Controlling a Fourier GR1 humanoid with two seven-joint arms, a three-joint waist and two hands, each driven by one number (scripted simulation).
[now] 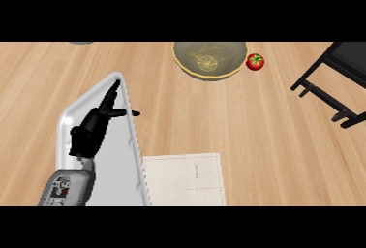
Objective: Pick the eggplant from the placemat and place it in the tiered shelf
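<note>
On the left of the head view, toward nine o'clock, the left hand (91, 128) hangs over a grey tray (121, 179) that lies lengthwise on the wooden bench (250, 145). Its fingers (112, 94) are stretched out straight toward twelve o'clock, the thumb poking off to three o'clock, and they close on nothing. The hand looks to be resting, not working.

Just right of the tray, at about six o'clock, lies the pale placemat (184, 179), its left edge touching or nearly touching the tray's rim. Nothing shows on it: no eggplant lies on the cloth, and none can be seen anywhere else on the bench either.

Further along, at twelve o'clock, stands a yellowish bowl (209, 59), with a red tomato (255, 61) just beside it at its three o'clock side. At two o'clock, cut by the edge of the view, is the black tiered shelf (332, 82); only part of its frame and feet show, and no eggplant is visible on that part.

The right hand does not appear at all.

So progress cannot be read with certainty. The placemat is bare, which would fit the pick being done, yet the eggplant is out of sight, perhaps carried by the unseen hand, perhaps on a hidden part of the shelf. The placing is unconfirmed.
</note>
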